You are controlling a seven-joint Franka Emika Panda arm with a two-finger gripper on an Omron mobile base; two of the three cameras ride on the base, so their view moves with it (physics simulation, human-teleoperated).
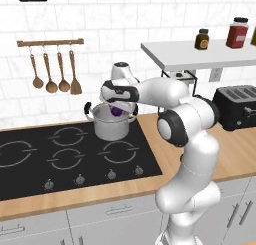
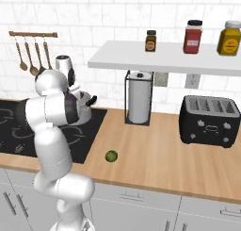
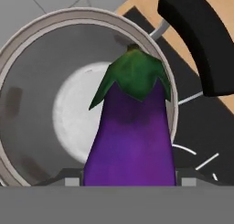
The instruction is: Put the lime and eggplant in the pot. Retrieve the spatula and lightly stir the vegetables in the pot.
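My gripper (image 1: 117, 107) hangs over the steel pot (image 1: 102, 129) and is shut on the purple eggplant (image 1: 116, 111). In the hand view the eggplant (image 3: 132, 141) sits between the fingertips with its green cap pointing down into the pot (image 3: 27, 86), whose shiny bottom is bare. The pot stands on the hob's back right burner, and one of its black handles (image 3: 201, 40) shows at upper right. A small green lime (image 2: 111, 155) lies on the wooden counter, right of the hob and near the front edge. The spatula hangs on the wall rail.
The black hob (image 1: 60, 159) fills the counter's left part. Wooden spoons (image 1: 55, 71) hang on a wall rail behind it. To the right stand a paper towel holder (image 2: 139, 103) and a black toaster (image 2: 209, 119), under a shelf (image 2: 164, 58) with jars.
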